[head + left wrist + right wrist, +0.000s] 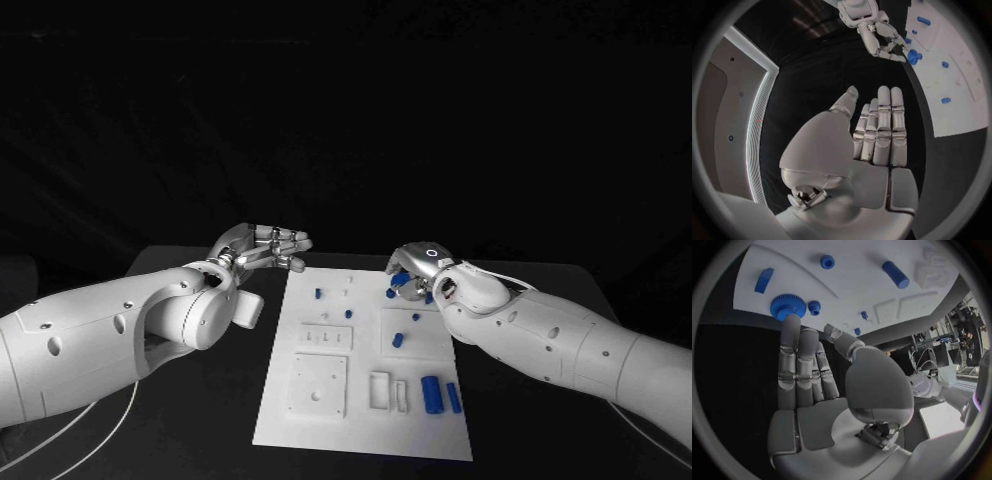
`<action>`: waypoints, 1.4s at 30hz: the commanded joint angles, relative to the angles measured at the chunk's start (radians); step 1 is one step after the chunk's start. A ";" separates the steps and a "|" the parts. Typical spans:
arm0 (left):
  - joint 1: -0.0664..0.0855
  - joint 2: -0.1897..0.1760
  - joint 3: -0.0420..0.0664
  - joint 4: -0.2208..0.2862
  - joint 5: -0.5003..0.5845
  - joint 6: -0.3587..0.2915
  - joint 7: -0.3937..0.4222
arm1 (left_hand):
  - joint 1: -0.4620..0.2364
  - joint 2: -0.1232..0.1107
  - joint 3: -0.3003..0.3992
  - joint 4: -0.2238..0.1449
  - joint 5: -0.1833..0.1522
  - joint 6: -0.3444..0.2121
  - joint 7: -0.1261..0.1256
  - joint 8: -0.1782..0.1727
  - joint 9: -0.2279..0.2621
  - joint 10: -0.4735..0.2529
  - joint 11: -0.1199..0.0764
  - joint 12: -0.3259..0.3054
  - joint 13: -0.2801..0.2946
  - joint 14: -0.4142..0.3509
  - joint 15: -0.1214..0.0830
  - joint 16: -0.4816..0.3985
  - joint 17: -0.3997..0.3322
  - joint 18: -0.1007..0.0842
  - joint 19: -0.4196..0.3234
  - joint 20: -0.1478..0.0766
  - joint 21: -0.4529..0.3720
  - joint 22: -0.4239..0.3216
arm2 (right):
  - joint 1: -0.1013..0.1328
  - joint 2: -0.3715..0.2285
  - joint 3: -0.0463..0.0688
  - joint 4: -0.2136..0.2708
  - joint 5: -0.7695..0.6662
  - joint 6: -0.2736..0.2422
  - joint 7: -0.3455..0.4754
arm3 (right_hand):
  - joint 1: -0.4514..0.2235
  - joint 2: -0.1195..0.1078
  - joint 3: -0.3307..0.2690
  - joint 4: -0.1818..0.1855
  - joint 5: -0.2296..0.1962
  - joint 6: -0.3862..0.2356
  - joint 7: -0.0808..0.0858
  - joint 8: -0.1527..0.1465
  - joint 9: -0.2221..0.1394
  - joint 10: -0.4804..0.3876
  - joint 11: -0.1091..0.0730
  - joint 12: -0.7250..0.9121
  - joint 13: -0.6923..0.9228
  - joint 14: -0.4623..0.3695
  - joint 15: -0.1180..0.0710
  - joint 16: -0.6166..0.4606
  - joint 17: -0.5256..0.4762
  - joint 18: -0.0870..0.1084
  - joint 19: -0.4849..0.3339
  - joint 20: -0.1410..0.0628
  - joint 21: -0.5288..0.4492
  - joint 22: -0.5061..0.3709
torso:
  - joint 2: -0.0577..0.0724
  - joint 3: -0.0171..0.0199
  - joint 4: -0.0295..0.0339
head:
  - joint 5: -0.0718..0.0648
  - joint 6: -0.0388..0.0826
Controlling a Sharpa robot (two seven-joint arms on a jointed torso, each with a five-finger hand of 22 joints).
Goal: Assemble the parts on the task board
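Task board (361, 430) lies mid-table with blue parts scattered on it, right hand (411, 268) at its far edge touching a blue gear (787, 305) with a fingertip, fingers straight, left hand (264, 247) empty, hovering beside the far left corner

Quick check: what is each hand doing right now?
Left hand: open, fingers straight, holding nothing.
Right hand: open, a fingertip touching the round blue toothed gear on the white task board.

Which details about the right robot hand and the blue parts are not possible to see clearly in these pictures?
- Head view: right robot hand covers the blue gear beneath; contact unclear.
- Right wrist view: fingertip overlaps the blue gear; touching or hovering, cannot tell.
- Head view: small blue parts too small to identify.
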 commanded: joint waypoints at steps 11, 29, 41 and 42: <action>0.003 0.003 0.002 -0.001 -0.005 0.014 0.009 | -0.010 0.005 -0.004 -0.009 0.002 -0.002 0.009 0.003 0.001 -0.010 -0.001 0.004 0.001 -0.002 0.004 -0.007 -0.005 -0.002 -0.004 0.003 -0.003 -0.004 | -0.003 0.011 -0.004 -0.019 -0.056 -0.001 -0.014 | 0.003 -0.013 0.010 -0.005 -0.006 -0.014 0.006 0.001 0.000 -0.007 0.001 0.004 0.001 -0.007 0.001 0.011 -0.004 0.019 -0.007 0.001 -0.019 0.041 | 0.021 -0.0031 0.0112 | -0.005 0.007; 0.008 0.003 0.002 -0.004 -0.006 0.018 0.005 | -0.012 0.006 -0.007 -0.010 0.002 -0.004 0.009 0.003 0.001 -0.011 -0.001 0.004 0.001 -0.002 0.004 -0.007 -0.006 -0.002 -0.004 0.004 -0.004 -0.006 | -0.008 0.018 -0.013 -0.036 -0.059 0.028 -0.006 | -0.001 -0.004 0.033 -0.005 -0.009 0.003 0.004 0.002 0.000 0.014 -0.004 0.004 0.001 -0.007 -0.001 0.018 -0.003 0.007 0.003 -0.002 -0.022 0.085 | 0.036 -0.0080 0.0121 | 0.000 0.008; 0.009 0.007 0.002 -0.013 -0.007 0.021 0.004 | -0.012 0.006 -0.007 -0.010 0.002 -0.004 0.009 0.003 0.001 -0.011 -0.001 0.004 0.001 -0.002 0.004 -0.007 -0.006 -0.002 -0.004 0.004 -0.004 -0.006 | -0.012 0.017 -0.016 -0.038 -0.061 0.046 -0.006 | -0.003 0.007 0.055 -0.006 -0.005 0.023 0.003 0.002 0.001 0.036 -0.010 0.004 0.001 -0.009 -0.006 0.025 0.003 -0.007 -0.001 -0.010 -0.009 0.138 | 0.040 -0.0108 0.0117 | -0.001 0.005; 0.009 0.007 0.002 -0.014 -0.007 0.021 0.003 | -0.012 0.006 -0.007 -0.010 0.002 -0.004 0.009 0.003 0.001 -0.011 -0.001 0.004 0.001 -0.002 0.004 -0.007 -0.006 -0.002 -0.004 0.004 -0.004 -0.006 | -0.012 0.016 -0.016 -0.037 -0.062 0.047 -0.007 | -0.003 0.008 0.057 -0.006 -0.004 0.027 0.002 0.002 0.001 0.041 -0.011 0.004 0.001 -0.009 -0.007 0.027 0.004 -0.007 -0.001 -0.010 -0.008 0.144 | 0.040 -0.0112 0.0116 | -0.001 0.004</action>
